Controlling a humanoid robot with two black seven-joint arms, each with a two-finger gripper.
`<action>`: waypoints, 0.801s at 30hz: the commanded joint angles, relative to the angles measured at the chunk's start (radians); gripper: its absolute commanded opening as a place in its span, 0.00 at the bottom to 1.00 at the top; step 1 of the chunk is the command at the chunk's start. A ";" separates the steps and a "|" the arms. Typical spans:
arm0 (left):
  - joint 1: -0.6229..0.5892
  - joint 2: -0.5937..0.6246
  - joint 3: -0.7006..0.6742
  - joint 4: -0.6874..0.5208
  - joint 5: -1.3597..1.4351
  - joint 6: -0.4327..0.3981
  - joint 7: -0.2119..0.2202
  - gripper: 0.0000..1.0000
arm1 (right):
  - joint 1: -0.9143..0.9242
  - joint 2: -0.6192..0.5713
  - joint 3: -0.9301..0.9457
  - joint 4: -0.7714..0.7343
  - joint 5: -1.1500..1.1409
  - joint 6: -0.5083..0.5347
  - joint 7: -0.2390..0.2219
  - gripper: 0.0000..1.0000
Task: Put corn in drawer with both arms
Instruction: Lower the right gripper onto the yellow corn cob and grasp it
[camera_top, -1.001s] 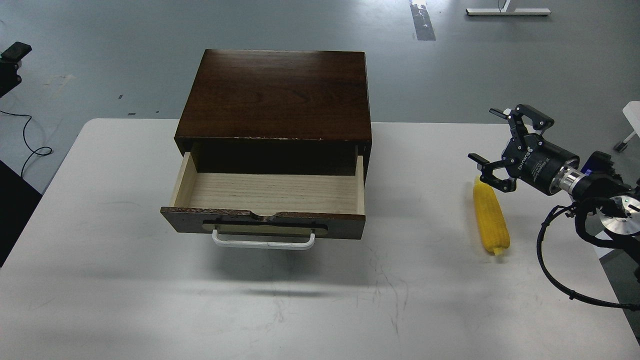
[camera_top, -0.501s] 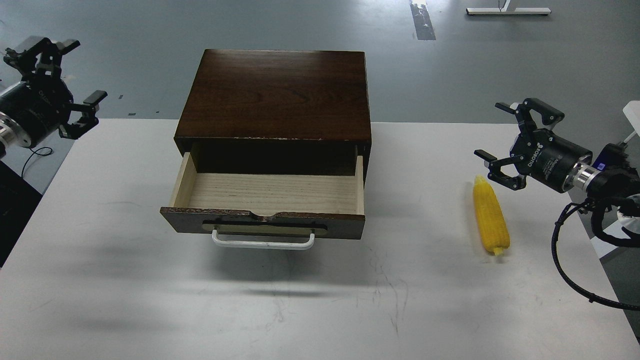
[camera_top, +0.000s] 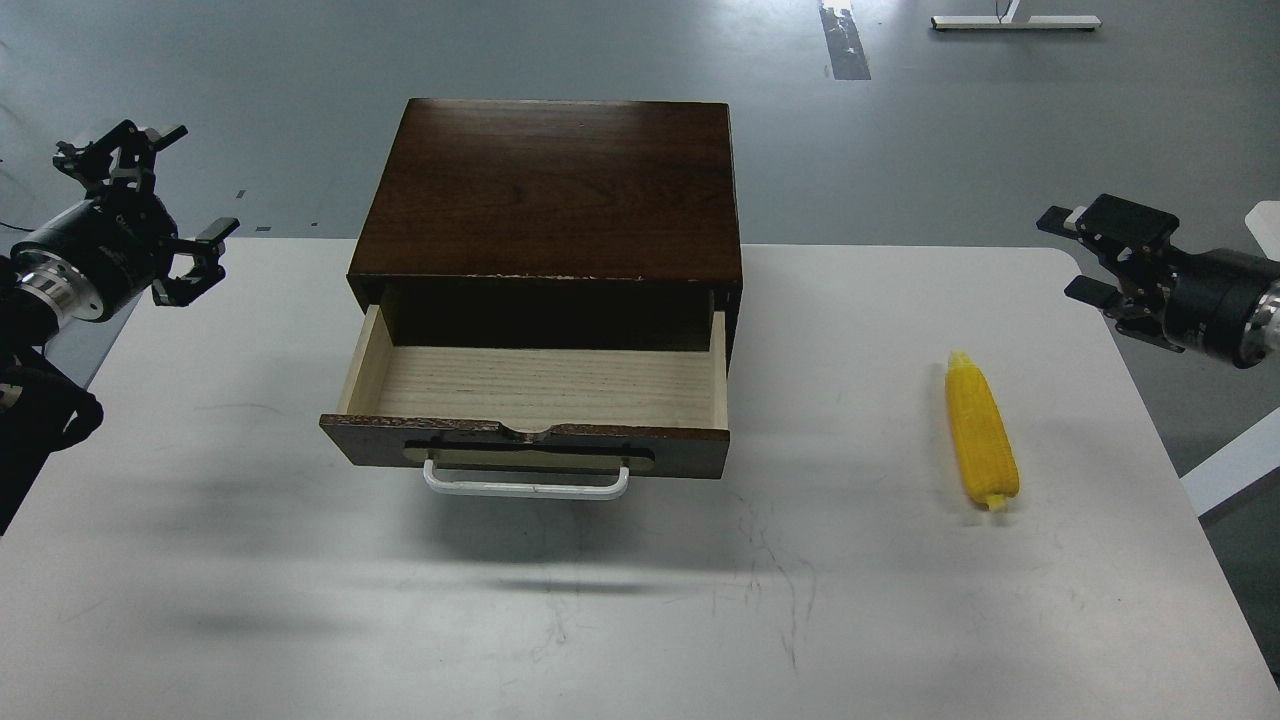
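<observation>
Both jaws spread, empty; corn (camera_top: 982, 434) right of cabinet (camera_top: 551, 190), seemingly unobstructed.

Corn (camera_top: 981, 432): bright yellow w/ ridged kernel rows. Drawer (camera_top: 527, 420): dark brown wood front, worn pale along top edge; pale light-wood interior w/ fine grain lines; white bar handle (camera_top: 526, 483) on brass-coloured plate. Cabinet top (camera_top: 552, 190): dark reddish-brown, streaked grain, chipped pale spots at front edge. Desk (camera_top: 300, 600): plain white, faint grey scuff marks. Left gripper (camera_top: 150, 215) & right gripper (camera_top: 1085, 255): black; silver ring at left wrist. Floor (camera_top: 950, 120): grey.
</observation>
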 joint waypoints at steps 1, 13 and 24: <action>0.000 0.000 0.000 0.001 0.002 0.001 -0.001 0.98 | -0.002 -0.054 -0.008 0.062 -0.377 -0.086 0.004 0.97; -0.003 0.010 -0.002 0.000 0.005 -0.001 -0.011 0.98 | -0.014 0.116 -0.252 -0.070 -0.589 -0.241 -0.019 0.94; -0.001 0.020 -0.005 -0.002 0.003 -0.002 -0.014 0.98 | -0.010 0.245 -0.322 -0.156 -0.590 -0.250 -0.018 0.92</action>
